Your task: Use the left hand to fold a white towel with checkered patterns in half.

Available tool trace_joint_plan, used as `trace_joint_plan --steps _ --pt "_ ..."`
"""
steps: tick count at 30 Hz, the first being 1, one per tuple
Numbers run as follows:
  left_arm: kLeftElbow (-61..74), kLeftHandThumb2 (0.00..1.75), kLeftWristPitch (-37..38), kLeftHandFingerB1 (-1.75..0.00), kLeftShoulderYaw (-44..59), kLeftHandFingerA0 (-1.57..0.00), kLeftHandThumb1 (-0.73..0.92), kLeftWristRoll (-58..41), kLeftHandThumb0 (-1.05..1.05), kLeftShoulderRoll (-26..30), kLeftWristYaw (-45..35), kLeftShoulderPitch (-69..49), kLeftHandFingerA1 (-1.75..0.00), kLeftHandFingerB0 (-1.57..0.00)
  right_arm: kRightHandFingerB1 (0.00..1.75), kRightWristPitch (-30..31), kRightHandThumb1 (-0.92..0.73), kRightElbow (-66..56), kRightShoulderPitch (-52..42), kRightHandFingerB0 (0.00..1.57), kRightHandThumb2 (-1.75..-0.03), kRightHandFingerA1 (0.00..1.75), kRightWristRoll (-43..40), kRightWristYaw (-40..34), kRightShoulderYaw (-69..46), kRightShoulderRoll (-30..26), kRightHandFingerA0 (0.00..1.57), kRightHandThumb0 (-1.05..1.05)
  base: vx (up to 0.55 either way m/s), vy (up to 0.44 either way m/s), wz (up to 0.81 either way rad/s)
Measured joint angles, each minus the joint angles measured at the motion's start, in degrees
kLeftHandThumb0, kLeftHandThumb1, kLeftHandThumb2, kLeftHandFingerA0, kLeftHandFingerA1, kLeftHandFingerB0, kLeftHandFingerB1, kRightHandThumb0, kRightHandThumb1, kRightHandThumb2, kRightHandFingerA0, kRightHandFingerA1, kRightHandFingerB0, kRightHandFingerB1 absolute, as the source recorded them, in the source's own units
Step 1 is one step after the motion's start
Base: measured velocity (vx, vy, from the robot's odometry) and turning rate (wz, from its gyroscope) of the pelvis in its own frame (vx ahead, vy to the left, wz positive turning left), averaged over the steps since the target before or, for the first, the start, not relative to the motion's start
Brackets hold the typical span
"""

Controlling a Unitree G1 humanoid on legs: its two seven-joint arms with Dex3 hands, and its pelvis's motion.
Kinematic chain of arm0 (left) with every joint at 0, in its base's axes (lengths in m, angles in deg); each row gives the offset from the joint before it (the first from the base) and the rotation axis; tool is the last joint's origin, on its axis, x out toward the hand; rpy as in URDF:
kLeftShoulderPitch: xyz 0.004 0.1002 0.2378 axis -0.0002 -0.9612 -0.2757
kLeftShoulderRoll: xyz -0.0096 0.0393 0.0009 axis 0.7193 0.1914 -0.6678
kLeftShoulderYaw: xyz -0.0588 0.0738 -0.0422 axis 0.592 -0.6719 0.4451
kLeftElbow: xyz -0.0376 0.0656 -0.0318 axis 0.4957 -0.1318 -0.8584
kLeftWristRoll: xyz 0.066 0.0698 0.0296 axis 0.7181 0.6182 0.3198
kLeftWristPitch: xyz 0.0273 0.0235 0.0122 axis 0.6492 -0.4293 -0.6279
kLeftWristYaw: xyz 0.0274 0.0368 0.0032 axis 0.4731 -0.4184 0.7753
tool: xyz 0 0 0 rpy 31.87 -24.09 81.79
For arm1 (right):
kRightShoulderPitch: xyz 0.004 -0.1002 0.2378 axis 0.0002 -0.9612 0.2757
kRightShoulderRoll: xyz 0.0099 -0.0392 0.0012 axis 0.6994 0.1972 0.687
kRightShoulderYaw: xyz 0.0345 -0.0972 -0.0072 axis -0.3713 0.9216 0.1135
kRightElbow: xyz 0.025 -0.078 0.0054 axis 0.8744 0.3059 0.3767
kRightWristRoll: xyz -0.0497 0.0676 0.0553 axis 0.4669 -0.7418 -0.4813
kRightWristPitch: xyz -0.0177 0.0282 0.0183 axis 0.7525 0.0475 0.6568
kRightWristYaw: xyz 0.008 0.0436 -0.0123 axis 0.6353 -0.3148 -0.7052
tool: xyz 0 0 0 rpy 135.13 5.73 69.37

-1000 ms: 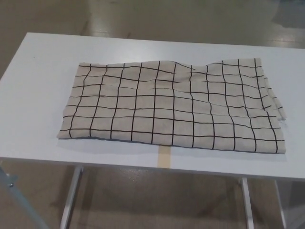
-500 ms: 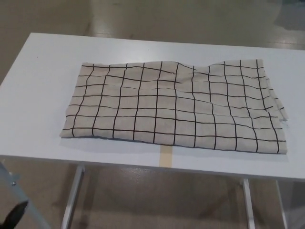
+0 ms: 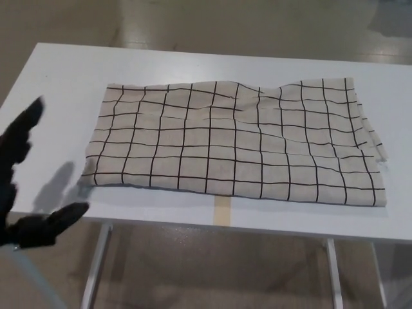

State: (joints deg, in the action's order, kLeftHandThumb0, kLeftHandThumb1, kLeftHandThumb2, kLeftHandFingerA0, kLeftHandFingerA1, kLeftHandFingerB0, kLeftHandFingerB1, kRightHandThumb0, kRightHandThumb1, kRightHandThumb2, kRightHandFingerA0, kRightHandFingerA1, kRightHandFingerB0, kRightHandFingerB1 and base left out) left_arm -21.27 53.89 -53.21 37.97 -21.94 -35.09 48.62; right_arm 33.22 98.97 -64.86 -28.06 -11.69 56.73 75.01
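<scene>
My left hand (image 3: pixel 26 180) is cut off by the picture's left edge; only the thumb and fingers (image 3: pixel 22 132) show, blurred, so their outlines are hard to make out. My right hand does not appear. The left hand is spread wide, thumb low and fingers high, holding nothing and touching nothing. It sits left of the towel (image 3: pixel 235 141), apart from the towel's near left corner, and its shadow falls on the table (image 3: pixel 58 84) beside that corner. The towel lies flat on the table, white with dark grid lines, rumpled along its far edge and right side. A tan tape strip (image 3: pixel 222 210) pokes out from under the towel's near edge.
</scene>
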Motion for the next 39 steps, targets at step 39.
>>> trace_joint_plan --steps 39 --pt "-46.3 0.54 -19.5 -0.15 -47.9 0.0 0.46 35.2 -0.42 2.5 12.8 43.0 -0.09 0.0 0.36 -1.6 -0.74 -1.6 -1.2 0.21 -0.62 0.42 0.1 0.0 0.1 -1.5 0.28 -0.39 0.0 0.0 0.0"
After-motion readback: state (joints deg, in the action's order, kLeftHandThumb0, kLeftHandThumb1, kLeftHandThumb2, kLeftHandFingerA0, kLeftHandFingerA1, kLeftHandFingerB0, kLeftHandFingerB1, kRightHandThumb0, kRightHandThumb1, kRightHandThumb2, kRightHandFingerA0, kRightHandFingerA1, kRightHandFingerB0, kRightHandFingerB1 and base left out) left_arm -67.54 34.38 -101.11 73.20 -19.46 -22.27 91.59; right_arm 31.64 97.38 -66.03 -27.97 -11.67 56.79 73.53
